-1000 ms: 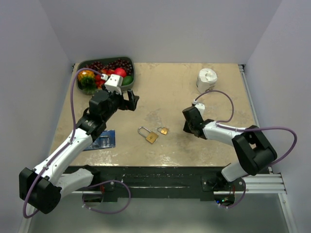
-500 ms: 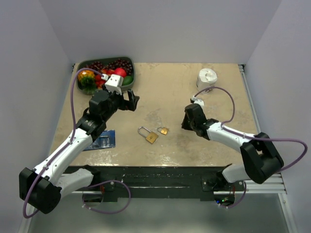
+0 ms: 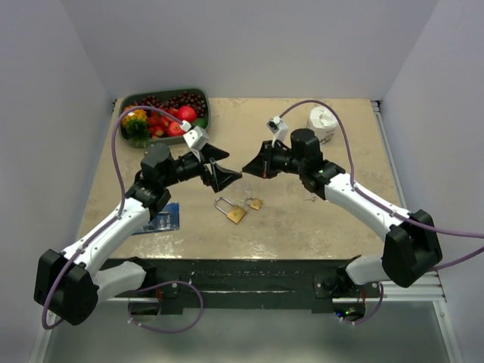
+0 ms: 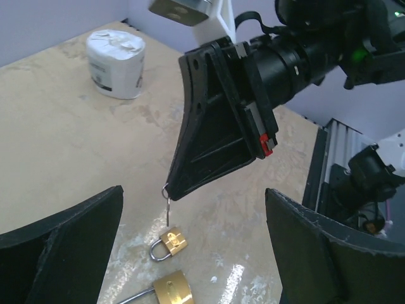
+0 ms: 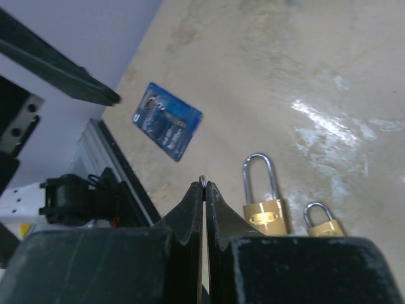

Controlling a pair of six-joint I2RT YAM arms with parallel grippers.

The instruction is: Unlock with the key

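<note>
The key [image 4: 168, 212] is tiny and silvery and hangs by its ring from the tip of my right gripper [image 4: 174, 189], high above the small brass padlock [image 4: 171, 240]. The right gripper [image 3: 246, 169] is shut on the key's ring [image 5: 202, 180] and held above the table. A larger brass padlock [image 3: 235, 214] lies left of the small one [image 3: 255, 203]; both show in the right wrist view, large [image 5: 268, 212] and small [image 5: 324, 225]. My left gripper [image 3: 233, 164] is open and empty, facing the right gripper tip to tip above the padlocks.
A tray of fruit [image 3: 206, 102] stands at the back left. A white tape roll [image 3: 321, 123] stands at the back right. A blue packet [image 3: 162, 218] lies near the front left edge.
The right arm has lifted and swung left with the key, ending over the padlocks. The left gripper has moved right and turned to face it, open.
</note>
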